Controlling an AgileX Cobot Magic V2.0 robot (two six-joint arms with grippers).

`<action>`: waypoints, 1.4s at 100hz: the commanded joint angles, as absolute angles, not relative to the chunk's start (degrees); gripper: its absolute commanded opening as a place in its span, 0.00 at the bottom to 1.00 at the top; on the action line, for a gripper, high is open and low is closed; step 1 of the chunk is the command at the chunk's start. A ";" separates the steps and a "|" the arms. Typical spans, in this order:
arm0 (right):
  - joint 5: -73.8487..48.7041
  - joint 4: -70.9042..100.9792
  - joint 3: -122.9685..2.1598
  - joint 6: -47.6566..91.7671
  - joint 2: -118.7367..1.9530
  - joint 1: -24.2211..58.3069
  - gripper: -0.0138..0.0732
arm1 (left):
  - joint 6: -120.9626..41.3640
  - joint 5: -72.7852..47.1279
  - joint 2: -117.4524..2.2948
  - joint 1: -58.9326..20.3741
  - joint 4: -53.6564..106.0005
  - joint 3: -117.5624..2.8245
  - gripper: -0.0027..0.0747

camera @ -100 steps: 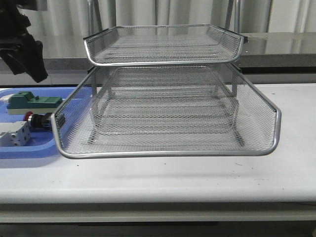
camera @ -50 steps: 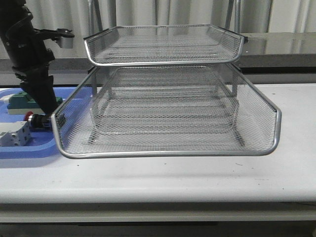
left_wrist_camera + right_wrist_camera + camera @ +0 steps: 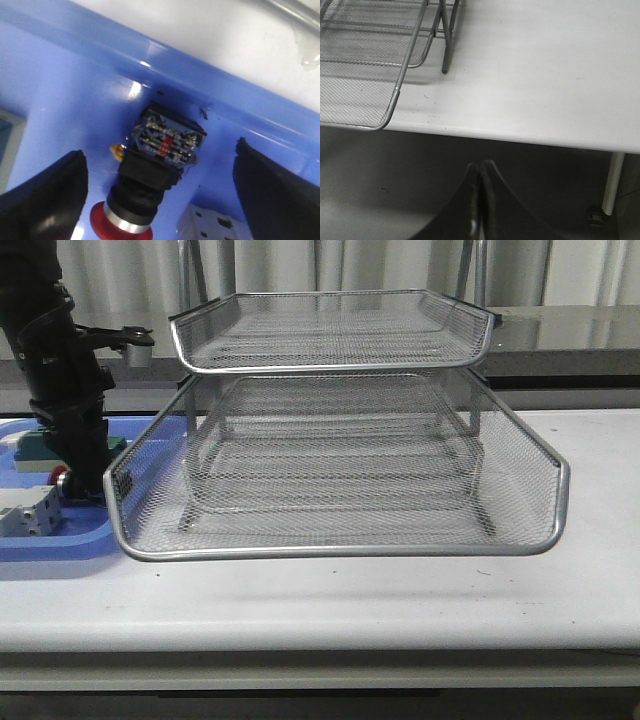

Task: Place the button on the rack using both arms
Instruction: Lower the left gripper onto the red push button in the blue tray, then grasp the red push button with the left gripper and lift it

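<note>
Red-capped, the button (image 3: 150, 185) sat low in frame between the left end effector's (image 3: 160, 185) wide-spread fingers (image 3: 42, 197), awaiting closure.

Small black-bodied push-button with round red cap (image 3: 150, 170) lies on its side. Two-tier silver wire-mesh rack (image 3: 340, 440) stands upright, lowest tray slid forward.

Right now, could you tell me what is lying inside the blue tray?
The blue tray holds the button, a green part and a white part. The left tool hides some tray floor.
</note>
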State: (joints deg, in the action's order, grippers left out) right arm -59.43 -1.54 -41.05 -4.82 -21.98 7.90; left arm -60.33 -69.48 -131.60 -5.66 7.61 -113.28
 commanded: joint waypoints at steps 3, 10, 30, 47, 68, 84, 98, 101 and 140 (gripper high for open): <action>-56.09 -2.18 -42.86 -4.60 -22.43 7.89 0.08 | -60.30 -68.81 -128.51 -5.75 8.65 -115.09 0.77; -56.09 -2.18 -42.86 -4.60 -22.43 7.89 0.08 | -60.30 -69.18 -129.07 -5.75 8.75 -115.09 0.77; -56.09 -2.18 -42.86 -4.60 -22.43 7.89 0.08 | -60.30 -69.52 -131.13 -5.75 9.08 -115.09 0.77; -56.09 -2.18 -42.86 -4.60 -22.43 7.89 0.08 | -60.30 -69.52 -131.28 -5.75 9.08 -115.09 0.76; -56.09 -2.18 -42.86 -4.60 -22.43 7.89 0.08 | -60.30 -69.42 -131.28 -5.75 9.08 -115.09 0.36; -56.09 -2.18 -42.86 -4.60 -22.43 7.89 0.08 | -60.30 -70.42 -131.18 -5.75 9.08 -115.09 0.02; -56.09 -2.18 -42.86 -4.60 -22.43 7.89 0.08 | -59.54 -73.40 -130.11 -5.75 9.08 -116.07 0.01; -56.09 -2.18 -42.86 -4.60 -22.43 7.89 0.08 | -58.42 -73.40 -129.76 -5.75 9.08 -116.44 0.01; -56.09 -2.18 -42.86 -4.60 -22.43 7.89 0.08 | -53.39 -73.40 -117.47 -5.85 8.84 -118.50 0.01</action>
